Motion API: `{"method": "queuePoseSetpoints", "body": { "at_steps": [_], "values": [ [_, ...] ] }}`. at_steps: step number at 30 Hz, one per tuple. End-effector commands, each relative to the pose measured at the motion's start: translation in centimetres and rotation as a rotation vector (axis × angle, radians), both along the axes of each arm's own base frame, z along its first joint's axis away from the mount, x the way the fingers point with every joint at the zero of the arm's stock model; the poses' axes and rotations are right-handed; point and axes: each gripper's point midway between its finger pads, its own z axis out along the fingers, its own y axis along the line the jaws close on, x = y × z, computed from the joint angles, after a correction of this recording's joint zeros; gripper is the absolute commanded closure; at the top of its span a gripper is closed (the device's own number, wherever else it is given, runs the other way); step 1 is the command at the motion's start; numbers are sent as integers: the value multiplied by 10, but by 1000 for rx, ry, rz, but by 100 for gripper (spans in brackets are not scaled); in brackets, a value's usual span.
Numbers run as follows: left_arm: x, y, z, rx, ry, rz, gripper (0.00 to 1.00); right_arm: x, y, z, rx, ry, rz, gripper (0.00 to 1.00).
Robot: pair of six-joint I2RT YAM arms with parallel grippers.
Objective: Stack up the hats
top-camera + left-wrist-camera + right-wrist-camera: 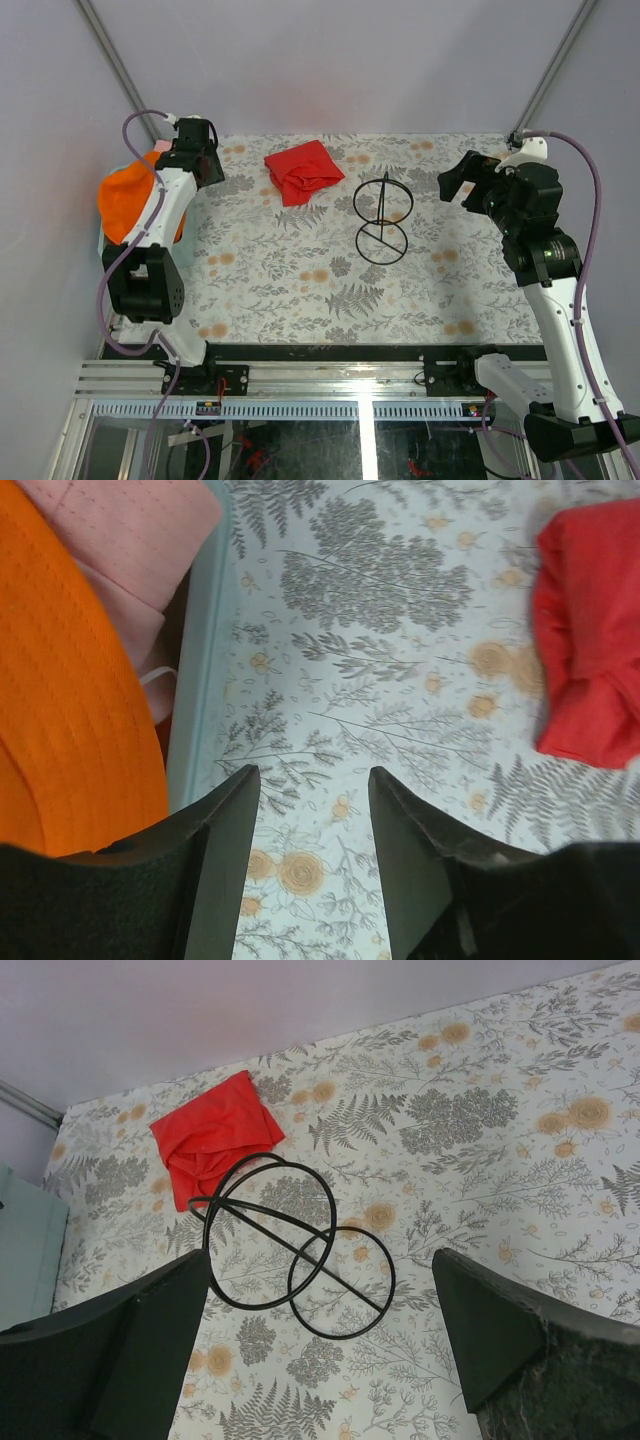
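An orange hat (125,200) lies in a pale bin (195,680) on the table's left side, with a pink hat (130,540) tucked behind it. In the left wrist view the orange hat (60,680) fills the left side. My left gripper (205,165) hovers over the table just right of the bin. Its jaws (312,772) stand partly apart with only tablecloth between them. A crumpled, squarish red cloth (303,170) lies at the back of the table; I cannot tell whether it is a hat. My right gripper (455,185) hangs wide open (320,1255) at the right, holding nothing.
A black wire stand (382,215) of two rings on a rod sits mid-table, right of the red cloth (215,1140). The floral tablecloth (300,280) covers the table. Grey walls close in the back and sides.
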Motion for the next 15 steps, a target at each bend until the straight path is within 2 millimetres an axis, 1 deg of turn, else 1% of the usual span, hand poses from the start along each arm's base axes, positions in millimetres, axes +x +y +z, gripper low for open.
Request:
{"method": "queuePoseSetpoints", "body": {
  "at_steps": [1, 6, 9, 12, 15],
  "values": [
    [15, 27, 1, 103, 16, 101, 54, -1, -6, 6, -38, -27, -19, 1],
    [45, 43, 10, 188, 12, 142, 57, 0, -9, -2, -57, -6, -30, 1],
    [56, 52, 4, 228, 46, 173, 59, 2, -12, -6, -78, 11, -42, 1],
    [61, 55, -4, 241, 63, 194, 63, 4, -16, -9, -95, 21, -60, 1],
    [57, 58, -14, 249, 90, 205, 64, 7, -20, -13, -109, 28, -76, 1]
  ]
}}
